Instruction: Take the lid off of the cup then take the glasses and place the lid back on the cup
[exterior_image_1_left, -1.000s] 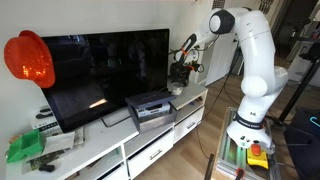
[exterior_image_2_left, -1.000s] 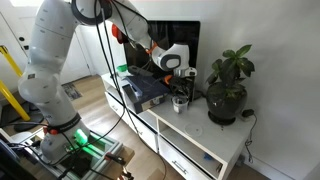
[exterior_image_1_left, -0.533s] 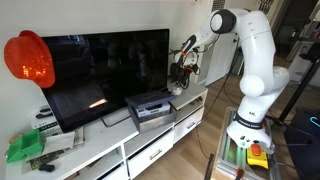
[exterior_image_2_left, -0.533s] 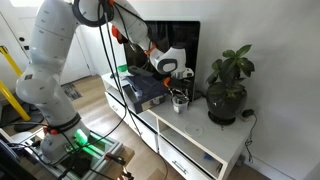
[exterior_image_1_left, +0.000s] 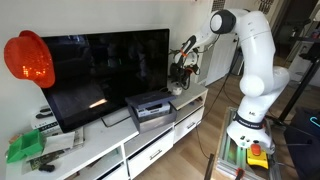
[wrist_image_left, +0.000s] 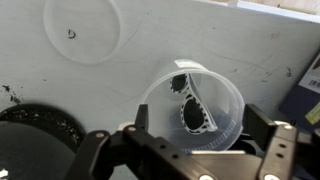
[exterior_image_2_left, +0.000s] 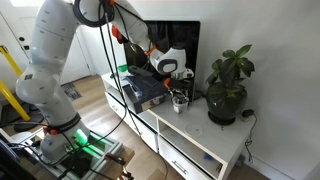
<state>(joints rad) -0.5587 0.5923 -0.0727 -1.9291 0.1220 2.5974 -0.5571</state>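
lid (wrist_image_left: 83, 28): top edge cuts it | fingers (wrist_image_left: 272, 150): bottom edge cuts them | cup (exterior_image_2_left: 180, 101): large enough for detail

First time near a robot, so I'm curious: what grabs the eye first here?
A big white robot arm reaches over a low white cabinet beside a large dark TV, with a bright orange round object at the TV's far end. In the wrist view, an open cup holds dark glasses, its lid lying apart on the surface.

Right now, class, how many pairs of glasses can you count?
1. The glasses sit inside the uncovered cup; the lid lies apart from it. Others may be hidden.
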